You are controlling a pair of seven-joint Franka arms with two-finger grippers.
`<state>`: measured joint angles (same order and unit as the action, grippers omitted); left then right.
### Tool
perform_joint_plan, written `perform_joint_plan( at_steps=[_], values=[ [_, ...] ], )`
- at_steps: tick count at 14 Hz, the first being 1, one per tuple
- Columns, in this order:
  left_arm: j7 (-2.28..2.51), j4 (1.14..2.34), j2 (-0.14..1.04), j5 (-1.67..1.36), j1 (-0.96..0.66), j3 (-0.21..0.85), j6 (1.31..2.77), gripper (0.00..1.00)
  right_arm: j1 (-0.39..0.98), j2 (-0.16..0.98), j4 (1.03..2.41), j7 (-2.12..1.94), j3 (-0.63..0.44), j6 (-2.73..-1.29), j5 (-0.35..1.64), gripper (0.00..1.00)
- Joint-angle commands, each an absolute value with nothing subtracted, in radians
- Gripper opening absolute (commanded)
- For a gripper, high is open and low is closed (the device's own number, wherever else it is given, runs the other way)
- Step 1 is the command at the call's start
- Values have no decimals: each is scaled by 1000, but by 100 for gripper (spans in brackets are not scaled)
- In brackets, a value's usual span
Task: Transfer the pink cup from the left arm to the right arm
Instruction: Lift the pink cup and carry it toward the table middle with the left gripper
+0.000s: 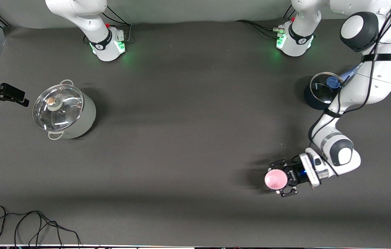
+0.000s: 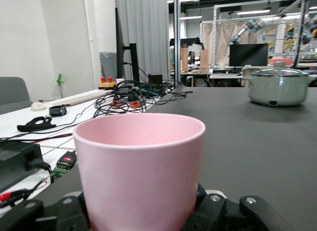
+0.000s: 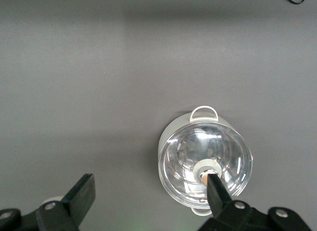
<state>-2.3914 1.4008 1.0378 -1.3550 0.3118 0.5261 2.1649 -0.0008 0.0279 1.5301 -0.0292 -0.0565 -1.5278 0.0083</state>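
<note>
Holding the pink cup (image 1: pixel 275 179) in my left gripper (image 1: pixel 283 182), I report it upright, mouth up, with my black linkage fingers (image 1: pixel 279 163) closed against its sides low on the wall. In the left wrist view the pink cup (image 2: pixel 140 169) fills the foreground, its rim level and its inside bare as far as I can see, and my fingers (image 2: pixel 59 213) show at its base on either side. The cup's bottom is well clear of the table (image 1: pixel 181 138).

Taking the green pot (image 1: pixel 65 114) as my landmark: the cup is well apart from it, toward the left arm's end of the table and nearer to the front camera. The green pot (image 2: pixel 278 86) stands upright with a glass lid (image 1: pixel 57 107) on it, and a knob (image 1: pixel 53 102) sits at the middle of that lid.

My right gripper (image 1: pixel 3 95) is up at the right arm's end of the table, just beside the green pot, and holds nothing. Its two fingers (image 3: pixel 81 194) stand spread wide apart, and in the right wrist view the green pot (image 3: pixel 205 164) lies below them, one fingertip overlapping the lid's knob in that view.

A dark pot (image 1: pixel 320 91) with a glass lid and a blue knob (image 1: pixel 333 82) stands well apart from the green pot, at the left arm's end of the table, partly covered by my left arm (image 1: pixel 371 79). A loose black cable (image 1: pixel 33 224) lies on the table, nearer to the front camera than the green pot.
</note>
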Motion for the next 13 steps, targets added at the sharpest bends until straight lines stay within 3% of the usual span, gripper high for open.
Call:
perform_joint_plan(
  at_steps=[1,10,13],
  values=[
    [-2338,1342,1048,-1373,269,571,2259,0,-2,18,1531,-8,-54,-1531,26,100],
    [-2228,1155,1046,-1442,34,581,2497,0,-2,21,1529,-8,-54,-1532,26,100],
    [-2094,1069,1043,-1440,-88,581,2650,0,-2,18,1529,20,-54,-1531,28,100]
  ],
)
